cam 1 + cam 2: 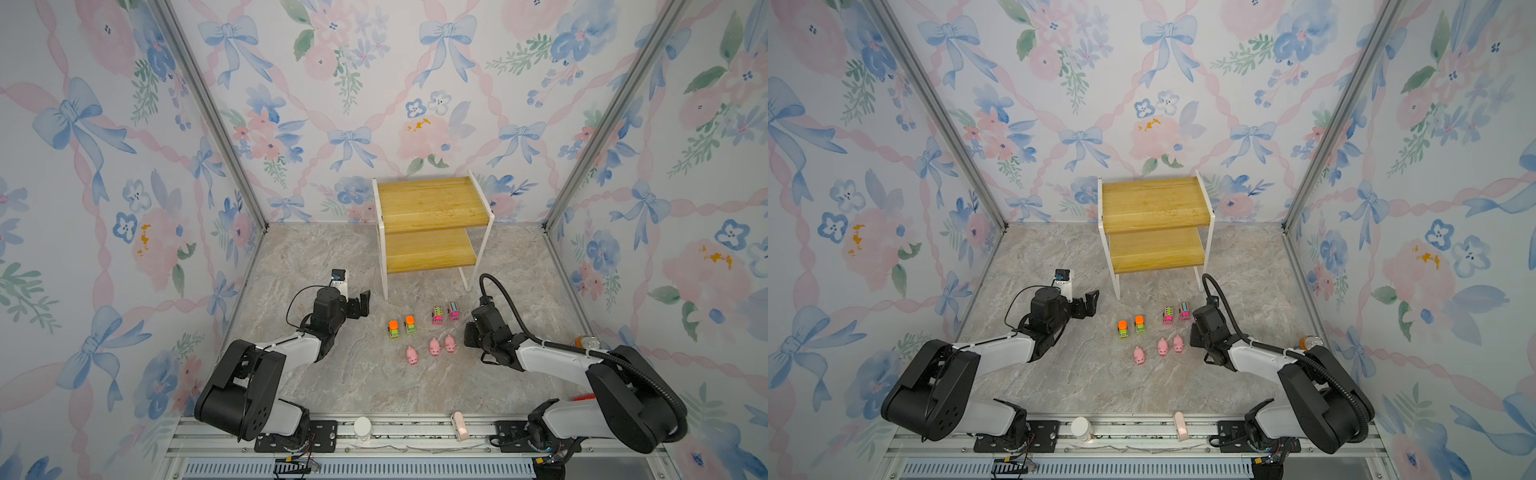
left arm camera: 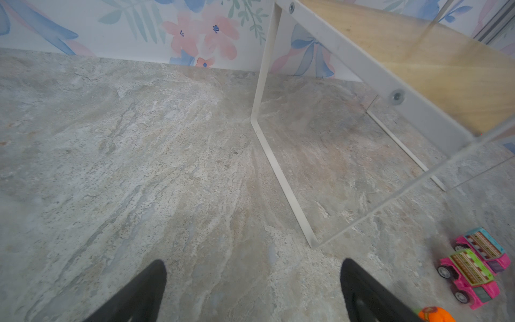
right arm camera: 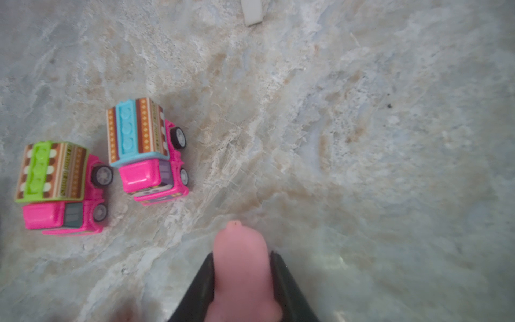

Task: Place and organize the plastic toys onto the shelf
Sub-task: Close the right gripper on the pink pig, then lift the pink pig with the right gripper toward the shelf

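I have the shelf at twelve o'clock on the marbled tabletop, with floral walls around it. The toys lie on the tabletop at its six o'clock: two buses, two trucks and three pigs. My right gripper, at the group's three o'clock, pinches a fourth pig. My left gripper, at nine o'clock, hangs with its jaws wide. A soda can stands at four o'clock, behind the right arm.

Shelf: two yellowish boards, white frame, upright. In front of it stand two pink buses and two green, orange-topped trucks. Three pink pigs stand farther out. Fourth pig clamped in right gripper.
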You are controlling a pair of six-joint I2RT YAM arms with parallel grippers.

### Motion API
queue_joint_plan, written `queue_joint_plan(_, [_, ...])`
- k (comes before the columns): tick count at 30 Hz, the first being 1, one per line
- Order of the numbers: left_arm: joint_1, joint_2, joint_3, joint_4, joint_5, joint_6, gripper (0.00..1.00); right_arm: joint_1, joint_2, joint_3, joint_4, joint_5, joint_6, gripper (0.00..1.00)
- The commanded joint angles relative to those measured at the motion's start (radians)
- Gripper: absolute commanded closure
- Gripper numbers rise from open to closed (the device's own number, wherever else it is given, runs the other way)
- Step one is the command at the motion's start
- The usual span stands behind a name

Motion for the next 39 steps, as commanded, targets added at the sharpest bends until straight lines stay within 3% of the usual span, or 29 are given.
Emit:
queue_joint_plan(1, [-0.003, 0.004, -0.011, 0.0, -0.014, 0.011, 0.02, 0.005, -0.027, -0.028, -0.084, -0.02, 0.012, 0.68])
queue_joint_plan(20, [-0.004, -0.004, -0.016, 0.0, -0.016, 0.013, 0.02, 0.005, -0.055, -0.03, -0.094, -0.024, 0.01, 0.73])
queue_joint_plan(39, [-0.003, 0.001, -0.018, 0.0, -0.016, 0.012, 0.02, 0.005, -0.294, 0.048, -0.244, -0.071, -0.074, 0.74])
